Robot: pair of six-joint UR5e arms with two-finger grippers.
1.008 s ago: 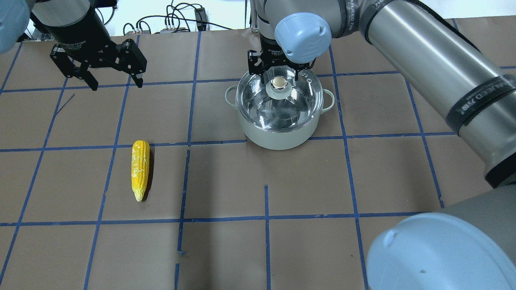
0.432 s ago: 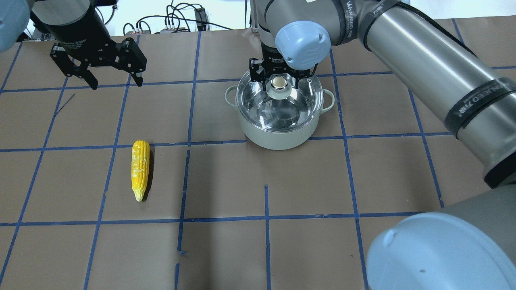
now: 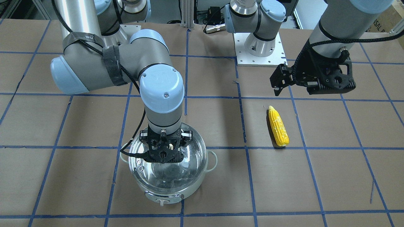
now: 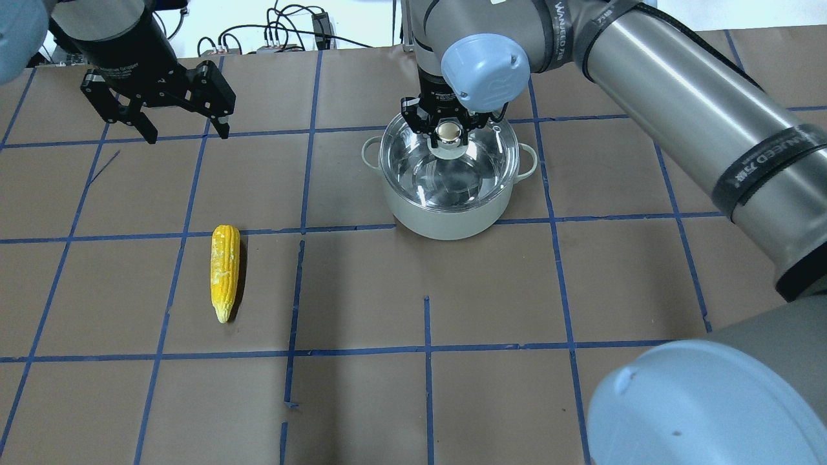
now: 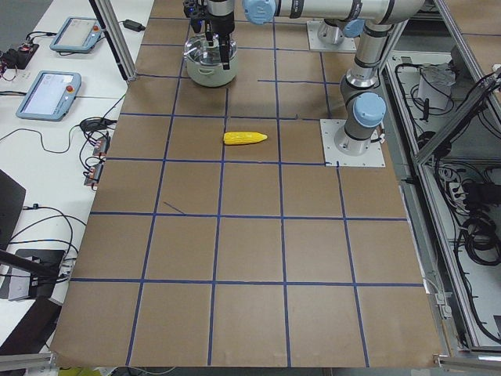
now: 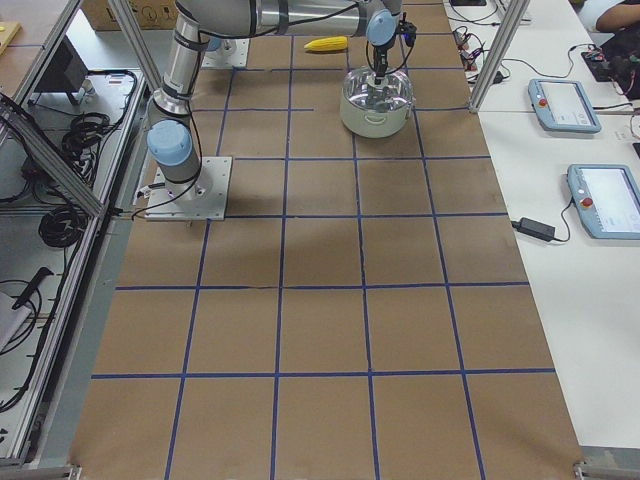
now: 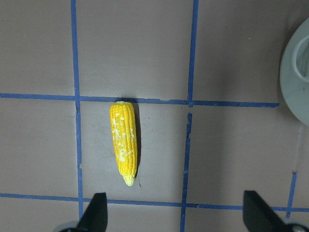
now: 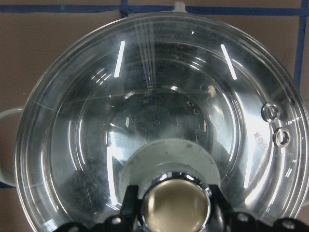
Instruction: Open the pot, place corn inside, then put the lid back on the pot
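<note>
The mint-white steel pot (image 4: pixel 446 223) stands at the far middle of the table, but at the near side, left of the middle, in the front view (image 3: pixel 170 193). The clear glass lid (image 4: pixel 446 174) sits on it. My right gripper (image 4: pixel 450 131) is shut on the lid's round knob; in the right wrist view its fingers (image 8: pixel 129 203) press both sides of the knob above the lid (image 8: pixel 154 96). The yellow corn (image 4: pixel 225 271) lies on the table to the left, also in the left wrist view (image 7: pixel 124 145). My left gripper (image 4: pixel 184 132) is open and empty, above the table beyond the corn.
The table is brown paper with a grid of blue tape lines (image 4: pixel 426 349). Cables and plugs (image 4: pixel 284 35) lie past the far edge. The right arm's elbow (image 4: pixel 704 400) fills the near right corner of the overhead view.
My right gripper has lowered onto the lid and its fingers have closed on the knob. The left arm, the corn and the pot have not moved.
</note>
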